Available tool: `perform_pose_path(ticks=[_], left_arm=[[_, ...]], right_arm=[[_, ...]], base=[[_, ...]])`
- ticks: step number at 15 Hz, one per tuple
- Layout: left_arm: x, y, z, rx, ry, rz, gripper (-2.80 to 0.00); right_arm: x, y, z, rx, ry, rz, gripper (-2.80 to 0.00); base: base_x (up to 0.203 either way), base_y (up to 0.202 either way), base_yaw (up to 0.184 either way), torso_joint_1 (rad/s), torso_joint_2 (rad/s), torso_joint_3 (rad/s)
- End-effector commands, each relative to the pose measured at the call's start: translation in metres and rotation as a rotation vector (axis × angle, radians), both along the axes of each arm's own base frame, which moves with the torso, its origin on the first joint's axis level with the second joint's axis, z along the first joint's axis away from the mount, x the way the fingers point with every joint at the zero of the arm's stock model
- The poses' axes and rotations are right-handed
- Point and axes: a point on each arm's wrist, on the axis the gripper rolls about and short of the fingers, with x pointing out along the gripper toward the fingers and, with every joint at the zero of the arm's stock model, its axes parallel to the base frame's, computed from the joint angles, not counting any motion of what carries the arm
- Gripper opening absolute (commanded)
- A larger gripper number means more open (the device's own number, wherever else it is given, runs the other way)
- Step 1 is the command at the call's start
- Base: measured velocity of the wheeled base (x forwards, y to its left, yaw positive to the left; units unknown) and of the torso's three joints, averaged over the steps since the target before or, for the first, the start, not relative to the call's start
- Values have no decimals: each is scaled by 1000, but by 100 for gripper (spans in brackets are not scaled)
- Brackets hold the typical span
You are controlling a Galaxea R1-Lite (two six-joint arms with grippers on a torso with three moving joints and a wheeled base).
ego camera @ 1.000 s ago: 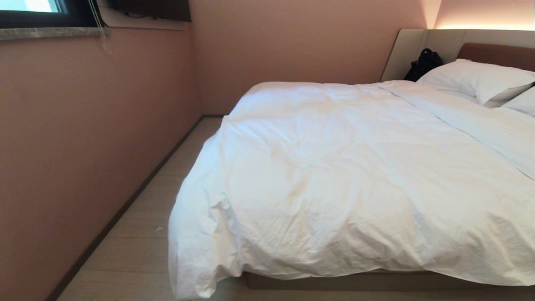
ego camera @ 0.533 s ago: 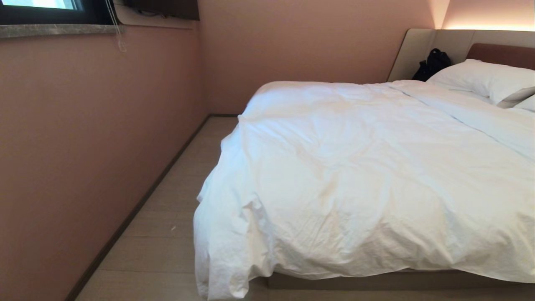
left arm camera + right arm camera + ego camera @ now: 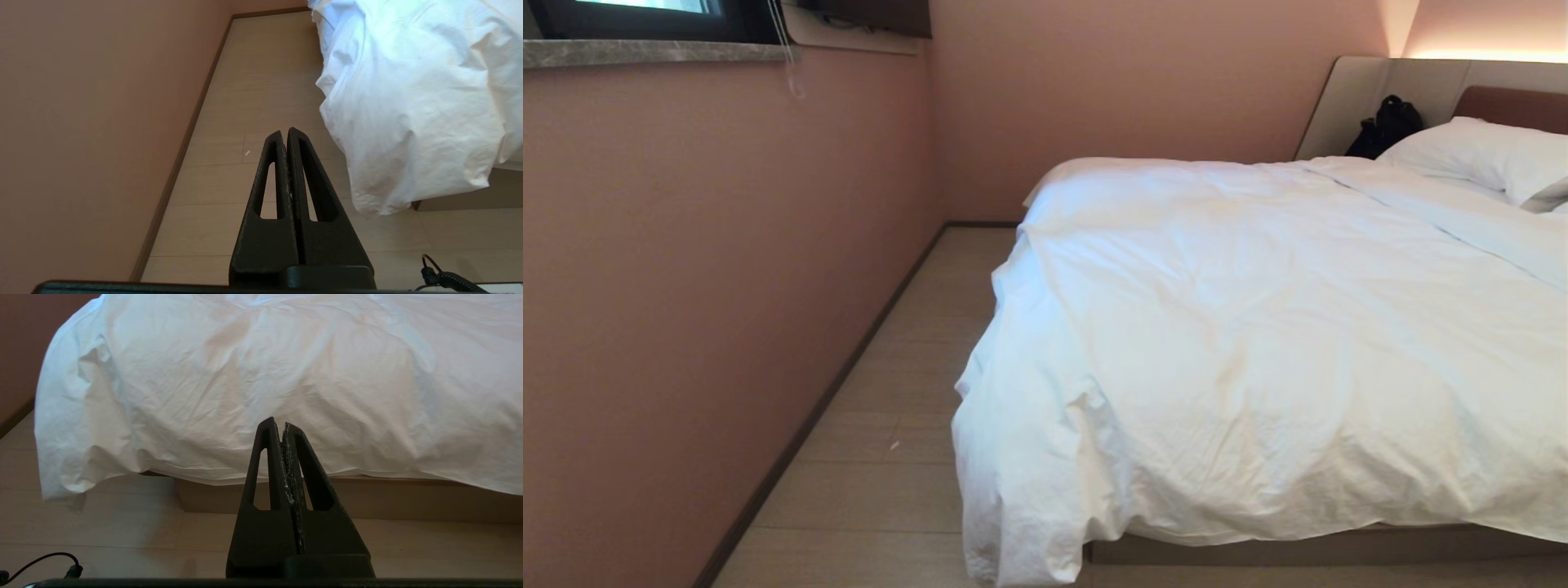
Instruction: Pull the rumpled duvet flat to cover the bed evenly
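Note:
The puffy white duvet (image 3: pixel 1258 327) lies wrinkled over the bed, its near left corner (image 3: pixel 1021 506) drooping to the floor past the taupe base (image 3: pixel 1298 549). Neither arm shows in the head view. My left gripper (image 3: pixel 285 131) is shut and empty above the floor, beside the hanging corner of the duvet (image 3: pixel 408 102) and apart from it. My right gripper (image 3: pixel 278 421) is shut and empty too, held short of the foot of the bed and facing the duvet (image 3: pixel 265 375) and the bed base (image 3: pixel 408 500) beneath its hem.
A pink wall (image 3: pixel 703 286) runs along the left with a strip of wooden floor (image 3: pixel 907 392) between it and the bed. White pillows (image 3: pixel 1478 155), a black bag (image 3: pixel 1390 122) and the padded headboard (image 3: pixel 1421 82) are at the far right. A window sill (image 3: pixel 645 52) is at the upper left.
The whole head view has shifted: the bed now sits further right and more wall and floor show on the left, so the camera has moved. The duvet looks unchanged.

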Motion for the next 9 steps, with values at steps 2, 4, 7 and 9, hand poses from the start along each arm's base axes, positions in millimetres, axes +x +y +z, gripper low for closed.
perform_pose_path(ticks=[2, 4, 7, 9], left_arm=[[0, 0, 0, 1, -1, 0, -280], [0, 0, 0, 1, 1, 0, -280], [0, 0, 0, -5, -1, 1, -280], [0, 0, 0, -7, -2, 1, -280]], right_arm=[[0, 0, 0, 0, 0, 0, -280], [0, 0, 0, 0, 1, 1, -280], [0, 0, 0, 0, 1, 1, -280], [0, 0, 0, 0, 1, 1, -280]], base=[[0, 98, 0, 0, 3, 2], [0, 0, 0, 0, 0, 0], [0, 0, 0, 0, 0, 0], [0, 0, 0, 0, 0, 0]])
